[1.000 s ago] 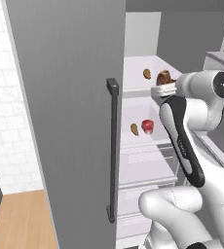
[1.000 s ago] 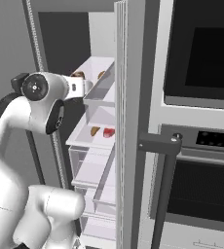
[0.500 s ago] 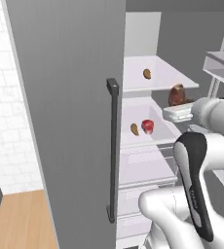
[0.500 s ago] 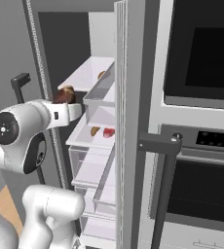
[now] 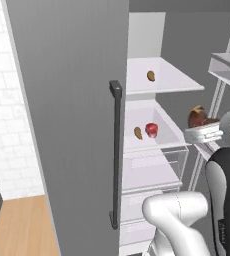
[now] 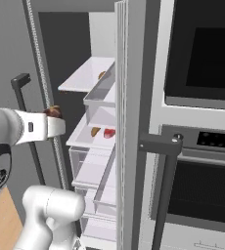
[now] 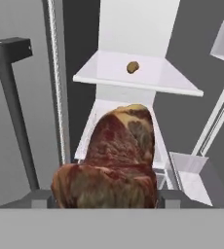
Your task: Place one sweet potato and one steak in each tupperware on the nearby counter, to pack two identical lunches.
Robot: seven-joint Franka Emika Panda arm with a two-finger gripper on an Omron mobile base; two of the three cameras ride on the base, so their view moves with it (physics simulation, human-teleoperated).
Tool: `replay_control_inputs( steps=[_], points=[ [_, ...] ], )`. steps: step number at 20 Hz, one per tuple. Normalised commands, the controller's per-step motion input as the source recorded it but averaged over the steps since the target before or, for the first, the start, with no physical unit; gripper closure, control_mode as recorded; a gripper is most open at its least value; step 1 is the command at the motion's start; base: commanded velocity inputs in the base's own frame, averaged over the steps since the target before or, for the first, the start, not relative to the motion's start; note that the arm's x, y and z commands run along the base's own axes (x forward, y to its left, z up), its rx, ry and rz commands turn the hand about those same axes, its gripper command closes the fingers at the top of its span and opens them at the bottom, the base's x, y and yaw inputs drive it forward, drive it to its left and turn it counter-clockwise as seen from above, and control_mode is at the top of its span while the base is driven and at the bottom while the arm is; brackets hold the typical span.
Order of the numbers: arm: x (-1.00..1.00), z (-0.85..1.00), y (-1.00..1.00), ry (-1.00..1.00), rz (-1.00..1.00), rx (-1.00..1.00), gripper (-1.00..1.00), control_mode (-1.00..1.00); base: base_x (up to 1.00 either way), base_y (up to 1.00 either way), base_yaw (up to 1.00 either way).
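Observation:
A brown-red marbled steak (image 7: 115,160) sits between the jaws of my gripper (image 7: 106,198), which is shut on it in front of the open fridge. In the base views the steak (image 5: 198,116) (image 6: 53,111) pokes up from the gripper (image 5: 203,133) (image 6: 56,123), out in front of the shelves. One sweet potato (image 5: 150,75) (image 7: 132,67) (image 6: 101,75) lies on the upper shelf. Another sweet potato (image 5: 138,132) (image 6: 95,131) lies on the middle shelf beside a red item (image 5: 151,130) (image 6: 109,132). The tupperware and the counter are out of view.
The grey fridge door (image 5: 67,125) with its dark vertical handle (image 5: 115,150) stands open on the left. Door bins (image 5: 227,65) jut out on the right side. Clear drawers (image 5: 154,167) sit below the shelves. A black wall oven (image 6: 202,53) and its bar handle (image 6: 159,146) stand to the right.
The gripper has drawn back out of the fridge and come down from upper-shelf height, carrying the steak with it. The items on the shelves have stayed where they were.

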Motion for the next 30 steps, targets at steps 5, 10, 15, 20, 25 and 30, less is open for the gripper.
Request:
replay_control_inputs(
  steps=[5, 10, 15, 20, 25, 30],
  points=[
    [-0.91, -0.67, 0.43, 0.35, 0.0, -0.18, 1.0, -1.0, 0.0, 0.0, 0.0],
    [-0.17, -0.1, 0.06, 0.05, 0.0, -0.03, 1.0, 1.0, -0.79, 0.02, 0.0],
    [0.0, 0.0, 0.0, 0.0, 0.0, 0.0, 1.0, 1.0, -1.0, -0.02, -0.02],
    [0.0, 0.0, 0.0, 0.0, 0.0, 0.0, 1.0, 1.0, -1.0, -0.43, -0.24],
    [0.0, 0.0, 0.0, 0.0, 0.0, 0.0, 1.0, 1.0, -0.42, -0.98, -0.42],
    [0.0, 0.0, 0.0, 0.0, 0.0, 0.0, 1.0, 1.0, 0.23, -1.0, -0.34]
  ],
)
